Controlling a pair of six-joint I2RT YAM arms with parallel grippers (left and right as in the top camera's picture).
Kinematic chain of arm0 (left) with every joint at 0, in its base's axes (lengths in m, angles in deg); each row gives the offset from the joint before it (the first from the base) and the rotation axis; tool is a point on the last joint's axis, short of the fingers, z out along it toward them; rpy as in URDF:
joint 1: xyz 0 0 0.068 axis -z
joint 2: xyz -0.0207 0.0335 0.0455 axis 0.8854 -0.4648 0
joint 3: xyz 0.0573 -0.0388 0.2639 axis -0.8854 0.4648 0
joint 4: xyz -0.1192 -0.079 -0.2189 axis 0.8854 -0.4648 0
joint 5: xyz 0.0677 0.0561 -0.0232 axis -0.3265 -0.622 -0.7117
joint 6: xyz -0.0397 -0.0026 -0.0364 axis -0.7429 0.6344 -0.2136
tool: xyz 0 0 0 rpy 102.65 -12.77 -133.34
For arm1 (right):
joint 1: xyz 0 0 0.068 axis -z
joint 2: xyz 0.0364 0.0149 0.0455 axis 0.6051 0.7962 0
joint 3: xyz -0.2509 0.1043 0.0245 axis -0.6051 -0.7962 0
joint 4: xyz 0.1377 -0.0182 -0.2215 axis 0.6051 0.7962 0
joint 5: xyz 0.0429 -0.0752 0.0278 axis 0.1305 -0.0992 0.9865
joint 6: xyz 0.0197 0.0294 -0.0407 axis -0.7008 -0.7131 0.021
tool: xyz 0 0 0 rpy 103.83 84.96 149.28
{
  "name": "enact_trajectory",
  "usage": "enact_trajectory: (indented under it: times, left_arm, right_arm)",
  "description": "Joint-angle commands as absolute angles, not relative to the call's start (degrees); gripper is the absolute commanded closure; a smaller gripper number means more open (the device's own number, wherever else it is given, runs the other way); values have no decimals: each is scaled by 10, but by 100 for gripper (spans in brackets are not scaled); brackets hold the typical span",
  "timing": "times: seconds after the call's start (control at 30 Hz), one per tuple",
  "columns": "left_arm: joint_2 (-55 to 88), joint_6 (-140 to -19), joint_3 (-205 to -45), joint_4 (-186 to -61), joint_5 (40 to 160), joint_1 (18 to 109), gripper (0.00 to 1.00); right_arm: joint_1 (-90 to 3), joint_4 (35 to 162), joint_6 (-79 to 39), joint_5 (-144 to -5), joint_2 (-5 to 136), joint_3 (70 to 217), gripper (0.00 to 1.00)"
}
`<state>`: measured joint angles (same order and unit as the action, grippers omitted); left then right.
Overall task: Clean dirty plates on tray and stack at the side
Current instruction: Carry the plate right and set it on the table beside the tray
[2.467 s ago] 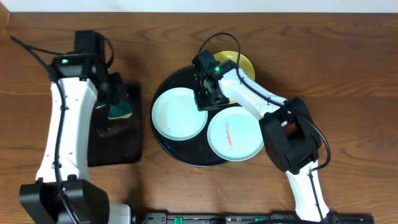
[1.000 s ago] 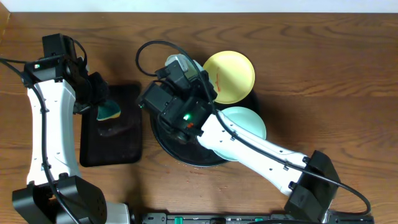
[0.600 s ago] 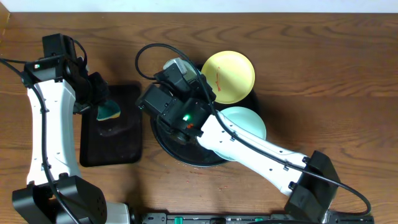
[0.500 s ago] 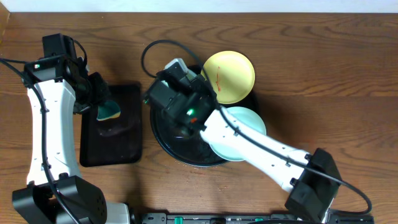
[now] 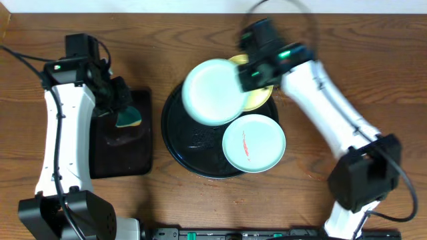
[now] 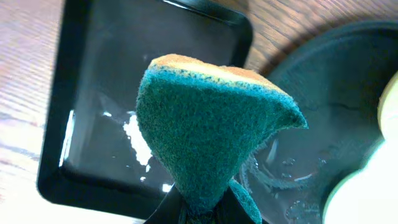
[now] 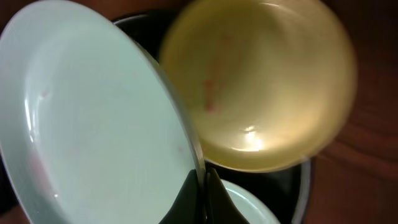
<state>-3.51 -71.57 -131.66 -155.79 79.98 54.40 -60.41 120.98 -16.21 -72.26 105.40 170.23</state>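
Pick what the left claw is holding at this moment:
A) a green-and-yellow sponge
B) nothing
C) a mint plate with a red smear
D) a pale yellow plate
A: the left claw is shut on the green-and-yellow sponge, held over the rectangular black tray.

I see a light mint round plastic plate (image 5: 210, 91) with faint pink specks. A pale yellow round plastic plate (image 7: 267, 93) is smeared red. A second mint plate (image 5: 263, 143) is streaked red. Both the round tray (image 5: 180, 143) and the rectangular tray (image 5: 127, 160) are glossy black. The teal sponge (image 6: 211, 143) has an orange-yellow top. The counter (image 5: 373, 80) is brown wood grain.
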Motion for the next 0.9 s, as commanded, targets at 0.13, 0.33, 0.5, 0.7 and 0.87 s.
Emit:
enact_trajectory:
  times: [0.13, 0.33, 0.5, 0.7, 0.87]
  left_arm:
    - [-34, -711, -1316, -1551, 807, 567, 92]
    - [-34, -711, -1316, -1549, 807, 567, 92]
    - [-34, -711, -1316, -1549, 807, 567, 92]
    - [-34, -711, -1316, -1545, 807, 567, 92]
    - [-34, -711, -1316, -1545, 807, 567, 93]
  right_arm:
    - [-411, 1286, -177, -657, 1043, 1704, 99]
    - [-308, 1329, -177, -738, 1043, 1699, 99]
    - [-256, 1323, -177, -763, 1043, 1664, 99]
    - [-237, 1253, -175, -770, 1043, 1567, 99]
    - [-239, 1192, -154, -774, 1043, 1508, 99]
